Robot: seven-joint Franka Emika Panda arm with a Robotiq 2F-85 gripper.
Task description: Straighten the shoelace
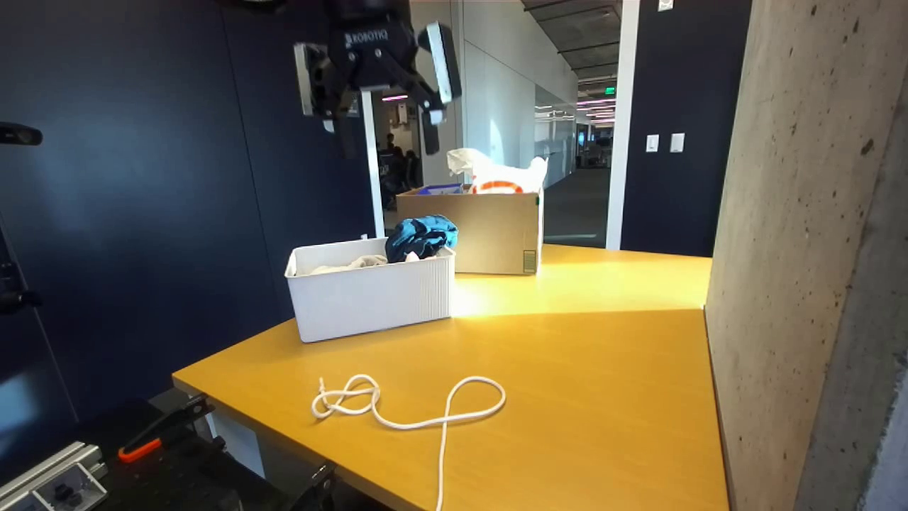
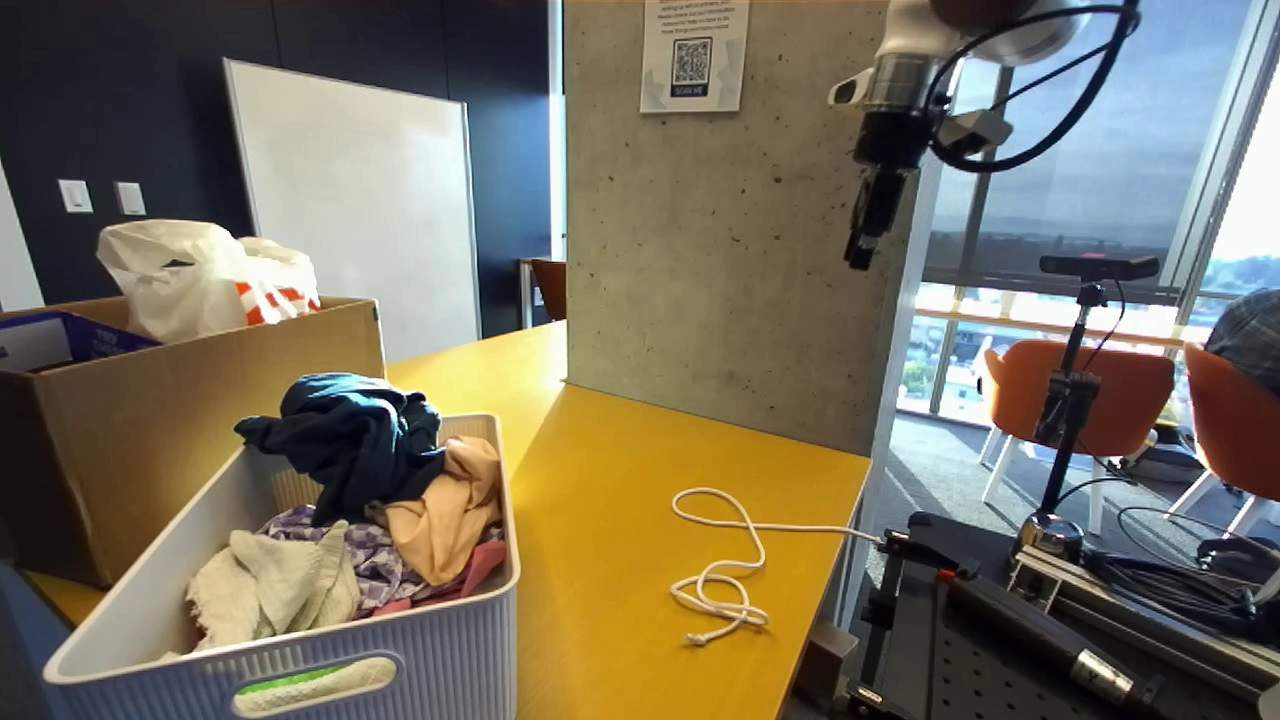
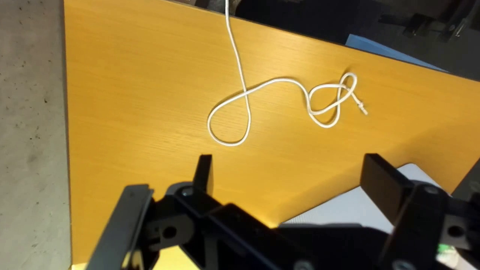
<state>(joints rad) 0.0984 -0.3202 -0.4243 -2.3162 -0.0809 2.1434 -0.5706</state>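
Fingers [image 3: 384, 187] spread wide, as I hold them above the table [image 3: 131, 93] and well apart from the lace [image 3: 245, 92]. Wrist view, left to right: a concrete pillar [image 3: 33, 131] bounds one side of the table; the lace lies on the table, running out over the edge, crossing itself in one large loop, then bunching into smaller loops with a knotted tip [image 3: 362, 108]; the bin [image 3: 337, 208] stands near those loops, partly hidden behind my own parts.

Surroundings, left to right in an exterior view: a whiteboard [image 2: 350, 210] beyond the table; a notice [image 2: 693, 62] on the pillar; a black clamp [image 2: 918, 549] at the table's edge, the lace running close to it, though whether the two touch I cannot tell; a camera [image 2: 1100, 267] on a stand [image 2: 1068, 400], with orange chairs [image 2: 1110, 380] behind it.

Containers, left to right: the box [image 2: 200, 430], open at the top, holds white bags [image 2: 180, 285] and a blue object [image 2: 105, 337]; the bin just beside it holds a pale cloth [image 2: 280, 580], a dark blue cloth [image 2: 345, 430] heaped on top, a checked cloth [image 2: 378, 565] and a peach cloth [image 2: 445, 520]. In both exterior views the dark blue cloth rises above the bin's rim.
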